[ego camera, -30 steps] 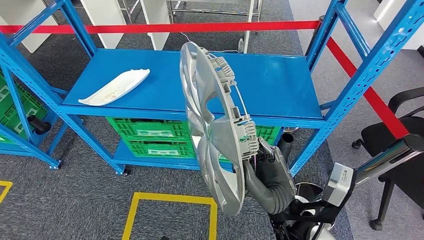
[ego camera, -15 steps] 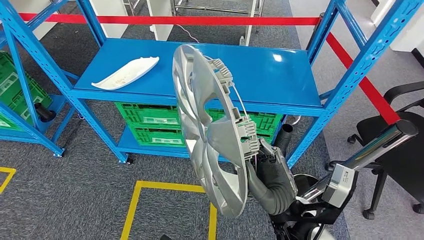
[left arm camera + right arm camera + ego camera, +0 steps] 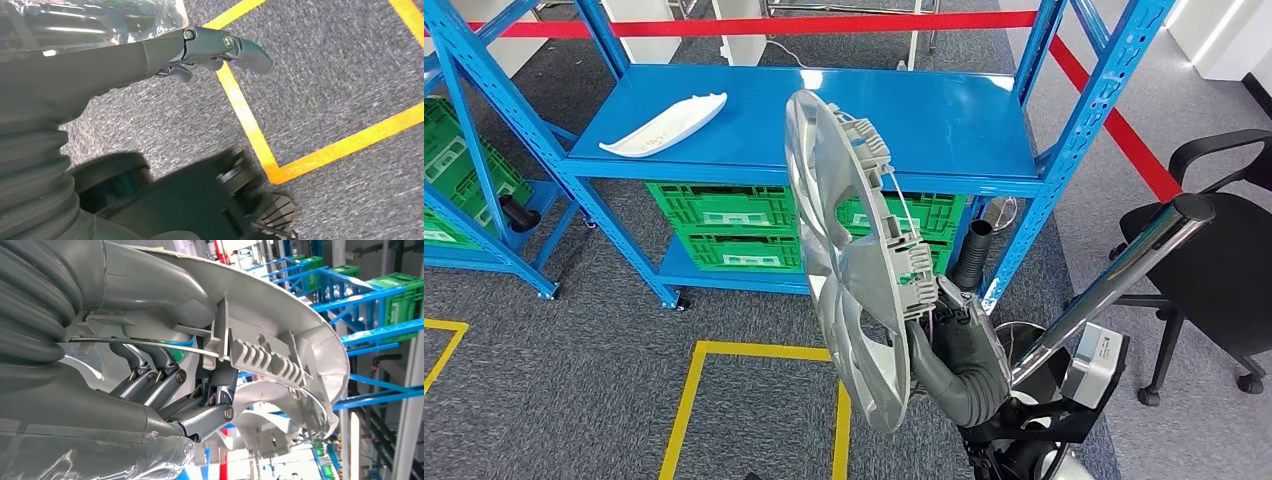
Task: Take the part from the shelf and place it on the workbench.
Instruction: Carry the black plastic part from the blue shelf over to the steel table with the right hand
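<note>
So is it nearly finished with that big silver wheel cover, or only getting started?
About halfway, I would judge. Done: the silver wheel cover is off the blue shelf and held upright on edge in front of it. In hand: the right hand grips its rim from behind, fingers hooked through the back. Left: setting it on the workbench. A white part lies on the shelf.

No readable text, labels, brands or numbers on any visible surface.
</note>
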Robot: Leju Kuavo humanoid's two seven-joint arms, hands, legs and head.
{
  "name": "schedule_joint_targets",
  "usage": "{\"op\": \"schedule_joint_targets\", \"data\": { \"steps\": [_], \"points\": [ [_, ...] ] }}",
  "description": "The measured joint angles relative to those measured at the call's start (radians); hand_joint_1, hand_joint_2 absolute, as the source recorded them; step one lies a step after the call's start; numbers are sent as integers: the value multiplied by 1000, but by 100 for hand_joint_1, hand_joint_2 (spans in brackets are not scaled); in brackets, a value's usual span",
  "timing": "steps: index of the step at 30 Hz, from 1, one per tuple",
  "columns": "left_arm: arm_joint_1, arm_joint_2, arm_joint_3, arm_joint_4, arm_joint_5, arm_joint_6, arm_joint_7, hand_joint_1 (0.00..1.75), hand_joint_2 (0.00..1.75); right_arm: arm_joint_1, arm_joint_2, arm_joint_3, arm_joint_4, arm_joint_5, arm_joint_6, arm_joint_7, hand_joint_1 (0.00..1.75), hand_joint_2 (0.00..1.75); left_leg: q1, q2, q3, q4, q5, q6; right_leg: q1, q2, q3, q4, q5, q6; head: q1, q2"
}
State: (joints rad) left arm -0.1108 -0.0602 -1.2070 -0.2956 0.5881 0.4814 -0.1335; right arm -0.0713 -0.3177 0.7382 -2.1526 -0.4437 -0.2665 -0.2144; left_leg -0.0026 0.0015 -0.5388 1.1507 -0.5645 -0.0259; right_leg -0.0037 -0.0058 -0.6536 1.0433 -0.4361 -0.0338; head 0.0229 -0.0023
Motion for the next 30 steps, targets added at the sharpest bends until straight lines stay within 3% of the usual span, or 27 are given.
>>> {"op": "schedule_joint_targets", "data": {
  "steps": [2,3,5,6,7,8,10,11,12,13,14,15,17,19,21,22,25,26,27,28,30],
  "points": [
    [-4,0,0,0,0,1,0,0,175,1,0,0,0,0,0,0,175,175,-6,-2,88,-134,-9,11,0,-1,-13,0,21,9,1,0],
    [-5,0,0,0,0,1,0,0,175,1,0,0,0,0,0,0,175,175,-10,-2,106,-170,-18,15,-1,-3,-16,-4,32,15,1,0],
    [-3,0,0,0,1,1,0,0,175,2,0,0,0,0,0,0,175,175,-12,0,98,-189,-4,24,-4,-4,-20,-12,48,28,0,0],
    [-2,0,0,0,2,1,0,0,175,2,0,0,0,0,0,0,175,175,-10,2,89,-192,9,31,-5,-3,-24,-8,36,33,1,0],
    [-1,0,0,-1,2,1,0,0,175,3,0,0,0,0,0,0,175,175,-8,4,76,-195,22,36,-5,-2,-31,14,2,38,2,0],
    [-1,0,0,-2,2,1,0,0,175,3,0,0,0,0,0,0,175,175,-6,7,63,-194,34,41,-6,-1,-42,56,-50,42,4,0],
    [-1,-1,0,-4,3,1,0,0,175,4,0,0,0,0,0,0,175,175,-6,9,30,-187,56,45,-6,0,-62,181,-147,48,8,0],
    [-1,-1,0,-4,4,2,-1,0,175,5,0,0,1,0,0,0,175,175,-7,10,11,-181,66,45,-6,0,-66,236,-161,50,9,0],
    [-1,0,0,-4,5,3,-2,0,175,6,0,0,1,-1,0,0,175,175,-7,11,-9,-173,76,44,-7,0,-59,269,-151,52,10,0],
    [-1,-1,0,-4,6,4,-4,0,175,7,0,0,1,-2,0,0,175,175,-6,12,-31,-164,85,43,-8,-1,-37,269,-123,53,10,0],
    [-1,-1,0,-4,7,6,-6,0,175,8,0,0,1,-2,0,0,175,175,-6,12,-52,-153,93,40,-9,-1,1,237,-94,53,11,0],
    [-2,-1,0,-4,7,7,-7,0,175,8,0,0,1,-3,0,0,175,175,-6,12,-72,-142,100,37,-9,-1,51,178,-84,51,11,0],
    [-1,-1,0,-5,8,9,-9,0,175,8,0,0,1,-4,0,1,175,175,-9,12,-99,-121,114,28,-7,1,149,37,-112,44,10,0],
    [-1,-1,0,-5,9,9,-12,0,175,9,0,0,1,-4,0,1,175,175,-8,11,-112,-115,132,18,-1,4,181,-28,-136,32,10,0],
    [2,-1,0,-5,10,9,-14,0,175,10,0,0,2,-4,1,0,175,175,-3,3,-124,-108,129,6,-3,3,164,-29,-117,17,10,0],
    [3,-1,0,-5,11,9,-15,0,175,10,0,0,2,-5,1,0,175,175,-2,-1,-133,-88,101,-1,-5,2,152,-29,-106,9,8,0],
    [5,-1,0,-4,13,7,-18,0,175,12,1,0,3,-9,1,-1,175,175,3,-6,-162,59,-42,-16,-7,-1,111,-27,-73,-2,0,0],
    [4,-1,0,-4,13,7,-18,0,175,12,1,0,3,-10,1,-1,175,175,4,-6,-163,110,-63,-18,-6,-2,95,-24,-62,-2,-1,0],
    [4,-1,0,-4,13,7,-19,0,175,13,1,0,4,-10,1,-1,175,175,4,-6,-154,140,-60,-18,-6,-3,79,-21,-52,-1,-1,0],
    [4,-1,0,-4,14,7,-19,0,175,13,1,0,4,-10,1,-1,175,175,4,-6,-132,141,-36,-17,-5,-4,62,-16,-43,0,-1,0],
    [3,-1,0,-4,15,8,-20,0,175,14,1,0,4,-11,1,-1,175,175,4,-7,-48,53,16,-10,-6,-4,32,-6,-26,5,-1,0]
  ]
}}
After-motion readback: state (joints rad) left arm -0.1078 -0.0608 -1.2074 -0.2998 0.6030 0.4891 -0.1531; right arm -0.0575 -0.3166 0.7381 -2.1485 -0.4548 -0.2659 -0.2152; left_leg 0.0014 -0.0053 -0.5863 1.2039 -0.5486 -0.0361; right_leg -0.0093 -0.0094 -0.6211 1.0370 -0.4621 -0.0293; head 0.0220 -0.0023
